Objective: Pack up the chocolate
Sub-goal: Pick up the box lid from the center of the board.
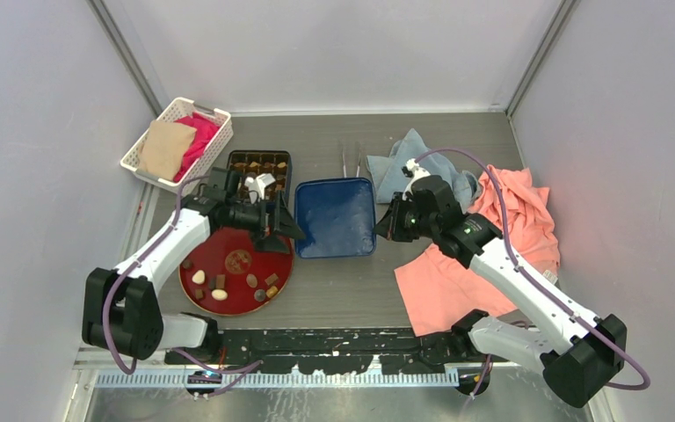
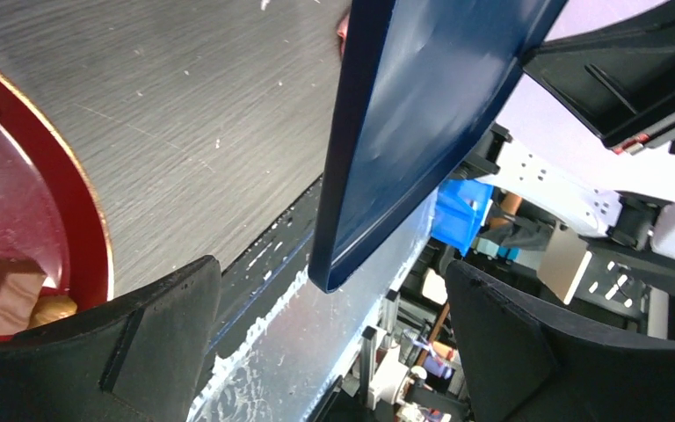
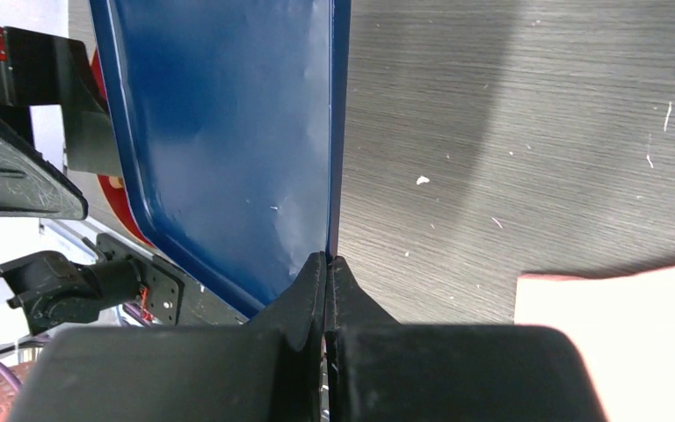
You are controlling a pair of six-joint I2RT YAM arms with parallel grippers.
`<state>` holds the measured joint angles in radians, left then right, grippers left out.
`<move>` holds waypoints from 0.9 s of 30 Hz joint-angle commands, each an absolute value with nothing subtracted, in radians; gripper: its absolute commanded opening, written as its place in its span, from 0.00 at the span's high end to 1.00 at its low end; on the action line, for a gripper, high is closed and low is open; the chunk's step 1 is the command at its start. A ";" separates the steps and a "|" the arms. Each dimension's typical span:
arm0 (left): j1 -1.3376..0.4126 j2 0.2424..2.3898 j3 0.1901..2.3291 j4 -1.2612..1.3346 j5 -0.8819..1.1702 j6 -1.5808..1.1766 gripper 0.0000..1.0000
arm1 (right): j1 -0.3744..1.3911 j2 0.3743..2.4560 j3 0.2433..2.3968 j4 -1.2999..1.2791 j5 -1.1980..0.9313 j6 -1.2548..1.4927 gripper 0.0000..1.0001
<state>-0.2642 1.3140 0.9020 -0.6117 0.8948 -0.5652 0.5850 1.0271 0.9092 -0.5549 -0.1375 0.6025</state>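
Observation:
Several chocolate pieces [image 1: 220, 286] lie on the round red plate [image 1: 195, 257], and more sit in the dark compartment box [image 1: 262, 165] behind it. A blue lid [image 1: 337, 217] lies between the two arms. My right gripper [image 1: 383, 221] is shut on its right edge, and the pinch shows clearly in the right wrist view [image 3: 329, 264]. My left gripper [image 1: 286, 225] stands open over the plate's right rim, at the lid's left side, touching nothing. In the left wrist view the lid [image 2: 413, 114] looks raised, with its corner in line with the open gap [image 2: 334, 347]. A brown chocolate [image 2: 0, 294] sits by the left finger.
Metal tongs [image 1: 352, 160] lie behind the lid. A white basket [image 1: 220, 123] with cloths stands at the back left. A grey-blue cloth [image 1: 395, 163] and a salmon cloth [image 1: 457, 281] cover the right side, and the salmon cloth [image 3: 615, 325] lies close to my right gripper.

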 commanded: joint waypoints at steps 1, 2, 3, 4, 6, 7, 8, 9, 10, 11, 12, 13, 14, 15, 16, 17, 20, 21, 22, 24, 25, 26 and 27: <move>-0.255 1.284 0.881 -0.515 1.047 -0.582 0.02 | 0.586 1.004 0.914 -0.449 -0.181 0.635 0.99; -0.255 1.282 0.875 -0.499 1.055 -0.592 0.02 | 0.586 1.004 0.914 -0.443 -0.182 0.639 0.99; -0.255 1.280 0.869 -0.481 1.064 -0.604 0.02 | 0.587 1.005 0.914 -0.437 -0.184 0.642 0.99; -0.253 1.278 0.863 -0.461 1.072 -0.618 0.02 | 0.586 1.006 0.916 -0.435 -0.187 0.644 0.99; -0.253 1.280 0.853 -0.427 1.078 -0.651 0.03 | 0.587 1.009 0.917 -0.430 -0.191 0.649 0.99; -0.253 1.284 0.850 -0.412 1.085 -0.666 0.03 | 0.587 1.010 0.915 -0.424 -0.193 0.651 0.99; -0.253 1.287 0.846 -0.393 1.094 -0.682 0.03 | 0.587 1.011 0.912 -0.416 -0.196 0.656 0.99; -0.253 1.287 0.841 -0.374 1.104 -0.698 0.03 | 0.586 1.010 0.910 -0.406 -0.200 0.661 0.99; -0.253 1.285 0.837 -0.360 1.111 -0.709 0.04 | 0.587 1.012 0.907 -0.396 -0.204 0.666 0.99; -0.253 1.281 0.834 -0.351 1.113 -0.715 0.04 | 0.586 1.012 0.906 -0.388 -0.203 0.671 0.99; -0.253 1.279 0.833 -0.346 1.118 -0.719 0.04 | 0.587 1.010 0.901 -0.376 -0.204 0.678 0.99; -0.253 1.276 0.832 -0.345 1.123 -0.721 0.04 | 0.586 1.008 0.898 -0.370 -0.207 0.680 0.99; -0.253 1.275 0.831 -0.344 1.128 -0.722 0.04 | 0.587 1.006 0.897 -0.369 -0.208 0.682 0.99; -0.253 1.273 0.830 -0.345 1.129 -0.720 0.04 | 0.586 1.004 0.899 -0.369 -0.210 0.681 0.99; -0.253 1.274 0.829 -0.344 1.130 -0.720 0.04 | 0.587 1.002 0.899 -0.371 -0.210 0.680 0.99; -0.253 1.275 0.828 -0.343 1.131 -0.720 0.05 | 0.587 0.999 0.898 -0.372 -0.210 0.680 0.99; -0.253 1.279 0.830 -0.342 1.134 -0.722 0.05 | 0.586 1.001 0.896 -0.370 -0.219 0.677 0.99; -0.253 1.278 0.832 -0.340 1.134 -0.723 0.06 | 0.586 1.009 0.896 -0.366 -0.226 0.675 0.99; -0.253 1.278 0.834 -0.336 1.135 -0.727 0.06 | 0.586 1.014 0.895 -0.361 -0.233 0.677 0.99; -0.253 1.276 0.836 -0.313 1.138 -0.744 0.10 | 0.587 1.027 0.890 -0.347 -0.251 0.685 0.99; -0.253 1.273 0.836 -0.300 1.139 -0.755 0.12 | 0.587 1.033 0.887 -0.340 -0.260 0.688 0.99; -0.253 1.275 0.836 -0.289 1.137 -0.763 0.15 | 0.586 1.038 0.885 -0.337 -0.268 0.689 0.99; -0.253 1.276 0.838 -0.278 1.136 -0.770 0.19 | 0.587 1.043 0.883 -0.336 -0.278 0.689 0.99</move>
